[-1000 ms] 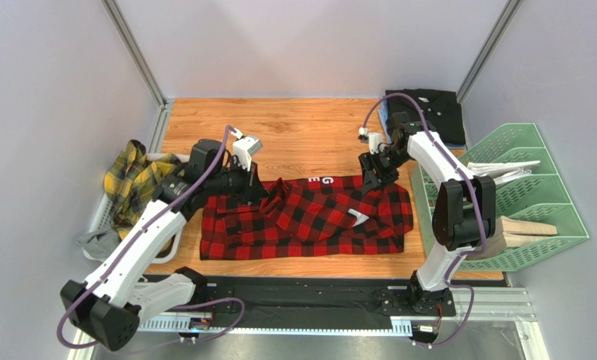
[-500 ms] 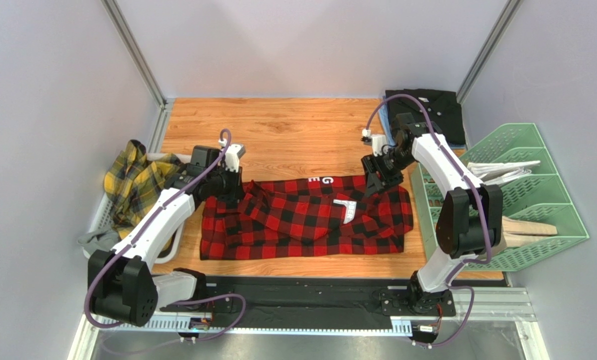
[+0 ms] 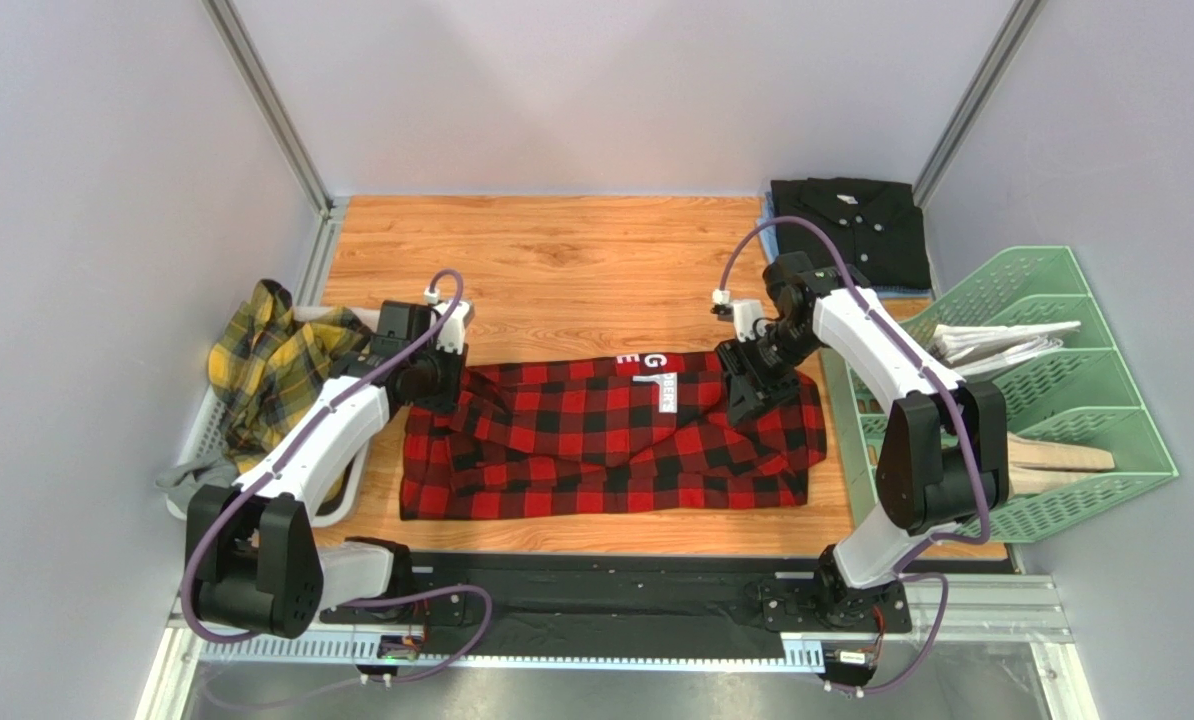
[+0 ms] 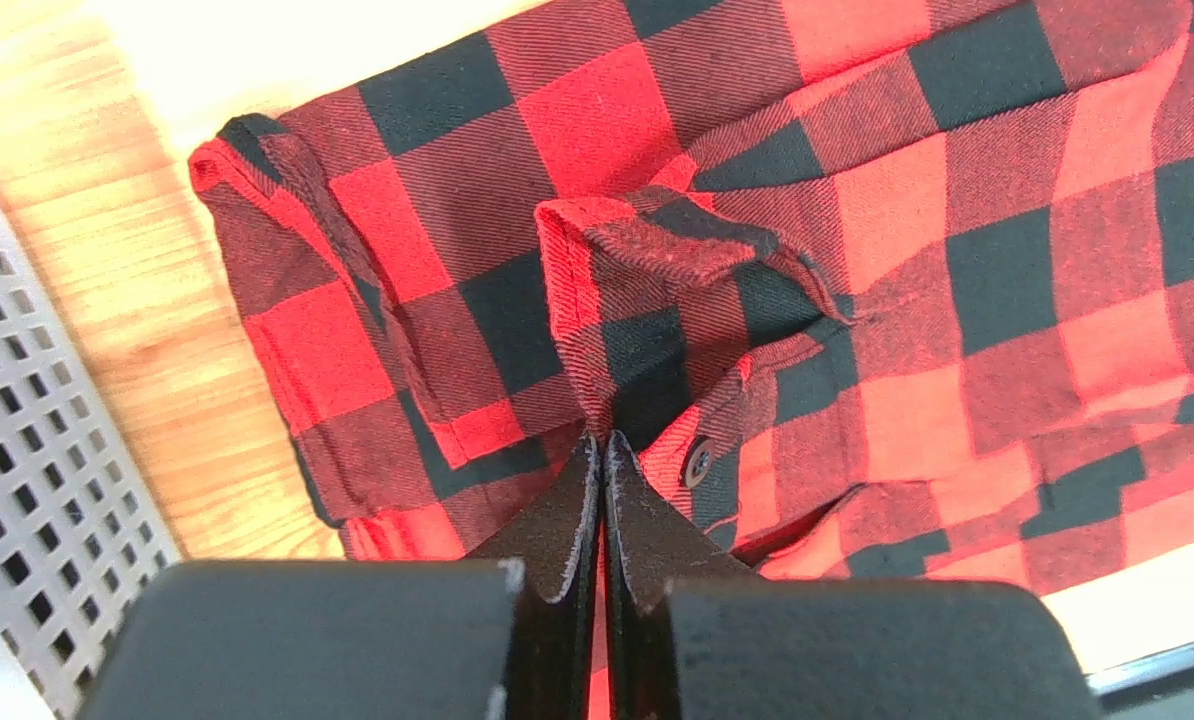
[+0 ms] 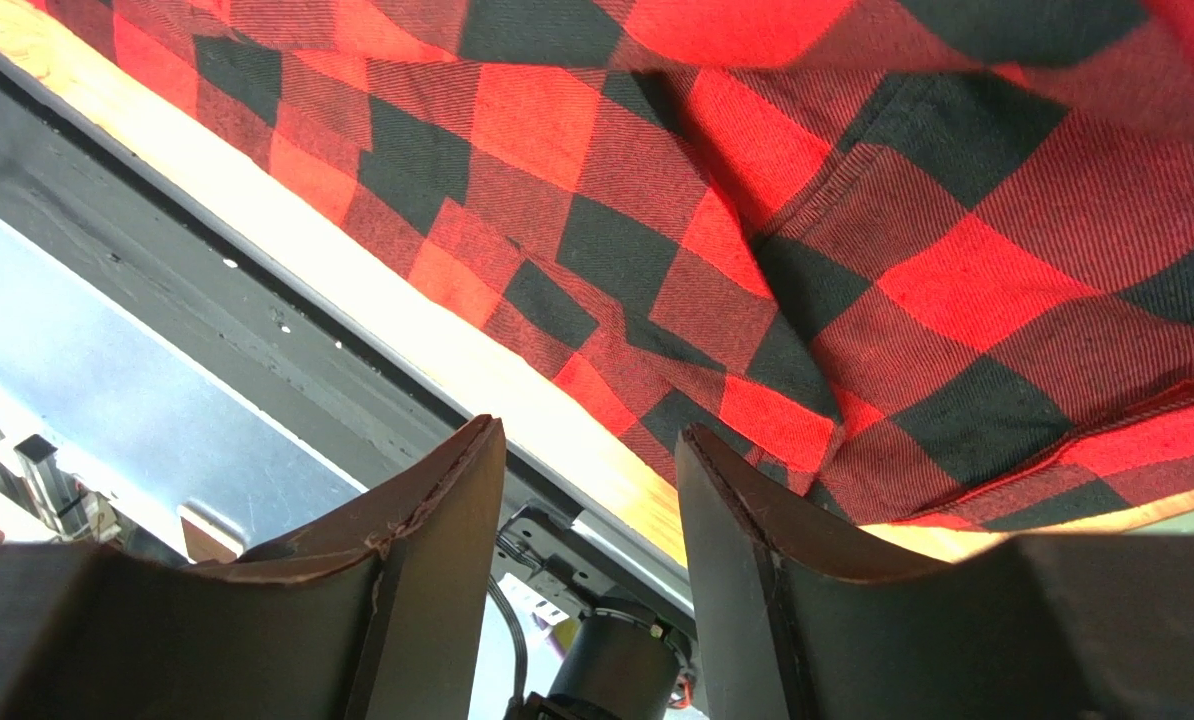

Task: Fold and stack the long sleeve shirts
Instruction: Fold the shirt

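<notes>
Lettering (image 3: 630, 363) half hidden on red check shirt (image 3: 603, 450), left claw (image 4: 606, 440) pinching fold

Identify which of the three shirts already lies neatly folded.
The plain black shirt, far right; the red check shirt lies spread out, the yellow plaid shirt crumpled.

"G", "E" on red-and-black shirt (image 3: 618, 443)

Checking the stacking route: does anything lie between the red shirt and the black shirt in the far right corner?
Nothing lies on the table between the red shirt and black shirt; only the right arm crosses above that gap.
</notes>
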Robot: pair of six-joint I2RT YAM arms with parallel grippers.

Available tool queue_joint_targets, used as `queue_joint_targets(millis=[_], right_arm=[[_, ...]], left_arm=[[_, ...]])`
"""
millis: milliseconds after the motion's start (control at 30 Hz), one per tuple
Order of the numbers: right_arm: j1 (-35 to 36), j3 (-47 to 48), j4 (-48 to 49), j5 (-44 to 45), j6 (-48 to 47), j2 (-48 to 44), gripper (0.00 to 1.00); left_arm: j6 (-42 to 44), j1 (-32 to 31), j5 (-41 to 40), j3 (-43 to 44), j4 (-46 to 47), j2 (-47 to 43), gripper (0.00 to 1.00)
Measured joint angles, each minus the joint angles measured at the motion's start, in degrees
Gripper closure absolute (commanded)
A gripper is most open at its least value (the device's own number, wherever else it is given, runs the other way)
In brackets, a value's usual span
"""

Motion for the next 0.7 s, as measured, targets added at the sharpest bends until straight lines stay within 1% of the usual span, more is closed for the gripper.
queue_joint_targets(millis=[100, 167, 200, 267, 433, 500, 600, 700], right_arm=[[0.0, 0.0, 0.0, 0.4, 0.3, 0.0, 0.49], [0.0, 0.0, 0.0, 0.5, 0.5, 0.0, 0.49], [0.0, 0.0, 0.0, 0.6, 0.6, 0.0, 0.49], [0.0, 0.0, 0.0, 0.7, 0.6, 0.0, 0.5], [0.0, 1.1, 0.0, 1.1, 0.9, 0.0, 0.5], [0.0, 2.8, 0.1, 1.2, 1.3, 0.2, 0.5], [0.0, 7.5, 0.9, 1.5, 2.2, 1.8, 0.5], [0.0, 13.3, 3.1, 2.2, 3.3, 5.8, 0.5]], left_arm=[[1.4, 0.0, -0.4, 0.4, -0.8, 0.3, 1.0], [2.5, 0.0, -0.3, 1.6, -2.0, 1.6, 0.97], [2.9, 0.0, -0.2, 2.1, -2.2, 2.2, 0.97], [4.0, 0.0, 0.3, 3.2, -2.9, 3.2, 1.0], [6.2, -0.4, 2.3, 3.5, -4.0, 3.3, 1.0], [7.2, -1.4, 3.0, 3.5, -4.5, 3.3, 1.0], [8.5, -4.8, 3.6, 3.5, -4.5, 3.0, 1.0], [9.7, -8.8, 4.0, 3.5, -4.5, 1.8, 1.0]])
